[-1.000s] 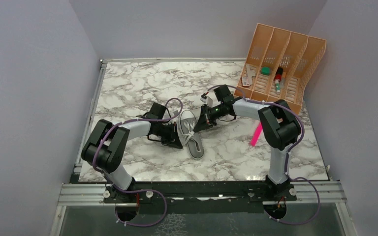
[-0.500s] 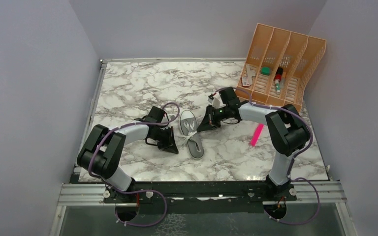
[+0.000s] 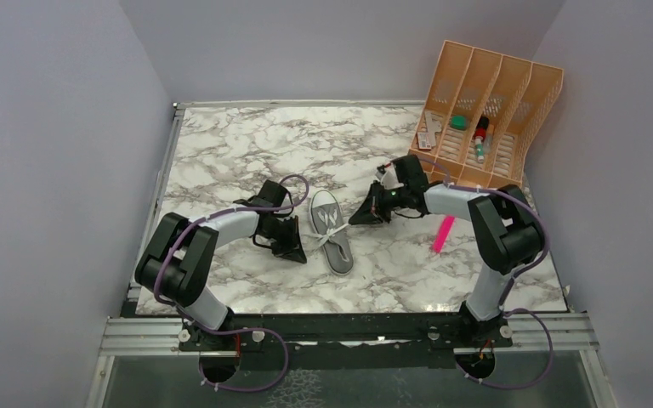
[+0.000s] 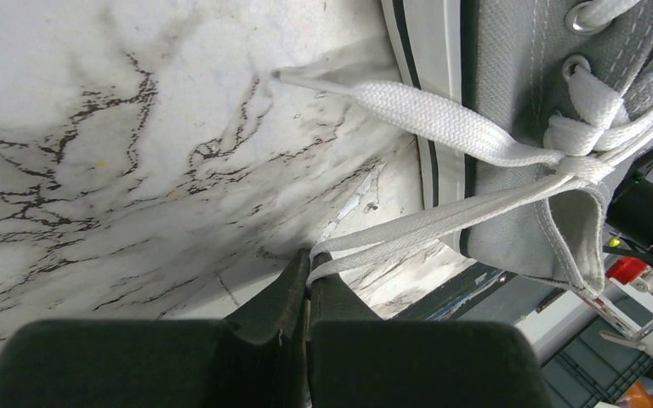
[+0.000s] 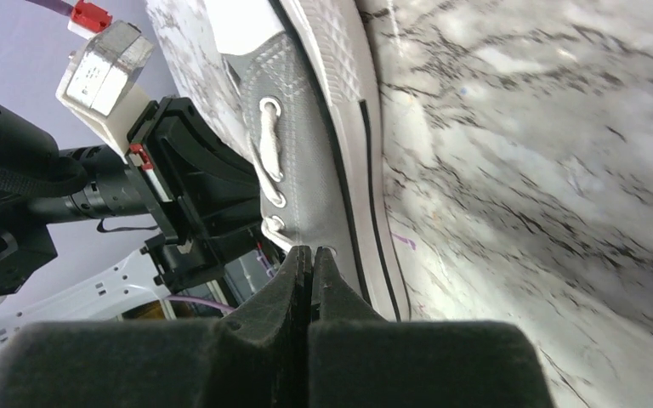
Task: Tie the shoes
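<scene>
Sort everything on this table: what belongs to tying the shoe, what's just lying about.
Job: small grey canvas sneaker; its white flat lace; left end effector, shut on that lace; right end effector, shut beside the sneaker.
Lying about: pink marker-like stick; orange slotted plastic organiser holding small items.

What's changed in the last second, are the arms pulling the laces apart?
The right gripper drew rightward away from the grey sneaker; the left gripper eased slightly left of it. Left jaws stay shut on a white lace, right jaws stay shut. The sneaker has not visibly moved.
</scene>
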You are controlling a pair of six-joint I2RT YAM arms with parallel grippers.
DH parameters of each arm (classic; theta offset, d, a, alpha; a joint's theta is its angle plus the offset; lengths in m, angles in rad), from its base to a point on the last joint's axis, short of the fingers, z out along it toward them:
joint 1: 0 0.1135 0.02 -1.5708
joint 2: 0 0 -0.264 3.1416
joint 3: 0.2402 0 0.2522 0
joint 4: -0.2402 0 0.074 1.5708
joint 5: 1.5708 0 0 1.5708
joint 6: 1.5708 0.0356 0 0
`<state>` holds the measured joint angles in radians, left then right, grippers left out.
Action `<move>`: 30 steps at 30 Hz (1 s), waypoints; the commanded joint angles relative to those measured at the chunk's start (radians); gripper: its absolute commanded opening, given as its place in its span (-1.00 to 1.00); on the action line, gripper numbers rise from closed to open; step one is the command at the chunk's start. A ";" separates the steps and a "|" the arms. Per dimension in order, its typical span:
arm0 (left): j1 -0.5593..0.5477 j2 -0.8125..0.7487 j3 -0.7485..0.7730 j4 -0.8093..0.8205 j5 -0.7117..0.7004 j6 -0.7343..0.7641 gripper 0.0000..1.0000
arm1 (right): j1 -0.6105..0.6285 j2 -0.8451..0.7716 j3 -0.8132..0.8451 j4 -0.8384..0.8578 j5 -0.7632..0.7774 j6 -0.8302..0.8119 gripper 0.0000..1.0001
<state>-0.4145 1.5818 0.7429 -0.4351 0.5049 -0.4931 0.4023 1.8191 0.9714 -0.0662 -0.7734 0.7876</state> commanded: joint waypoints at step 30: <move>0.046 -0.229 0.179 -0.398 -0.472 0.051 0.55 | -0.094 -0.268 0.305 -0.632 0.238 -0.526 0.99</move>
<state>-0.3714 1.4895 0.8635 -0.6598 0.2203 -0.4698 0.3099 1.6913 1.1950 -0.3588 -0.6815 0.4866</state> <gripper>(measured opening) 0.761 0.981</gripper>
